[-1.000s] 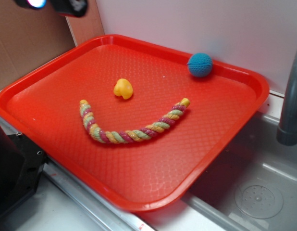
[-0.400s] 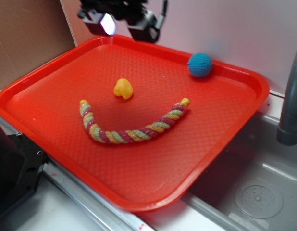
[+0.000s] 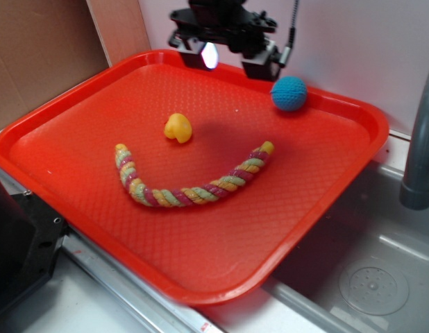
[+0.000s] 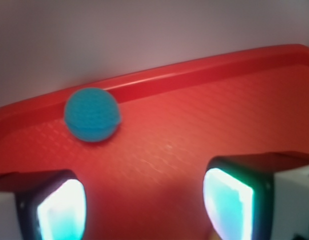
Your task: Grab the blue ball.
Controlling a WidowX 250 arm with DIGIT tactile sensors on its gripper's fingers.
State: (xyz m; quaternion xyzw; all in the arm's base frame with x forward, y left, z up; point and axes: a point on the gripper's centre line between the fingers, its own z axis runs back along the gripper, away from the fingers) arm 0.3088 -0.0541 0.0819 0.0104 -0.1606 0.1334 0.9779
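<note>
Pale wall (image 3: 367, 41) across the top. Grey sink (image 3: 367, 277), lower right. Red tray (image 3: 221, 236), frame centre. Gripper (image 3: 230, 60), top centre, jaws apart, empty. Rope (image 3: 194, 187), mid-tray. Blue ball (image 3: 289, 93) (image 4: 92, 114), upper right against tray rim. Yellow toy (image 3: 178, 127), centre-left.

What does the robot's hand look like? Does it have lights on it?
The gripper is black and blocky, with a thin black cable looping off its side. Its two fingers have dark frames around pads that glow bright white with a teal-green edge, like little lit windows. In the exterior view one pad shines whitish-blue.
</note>
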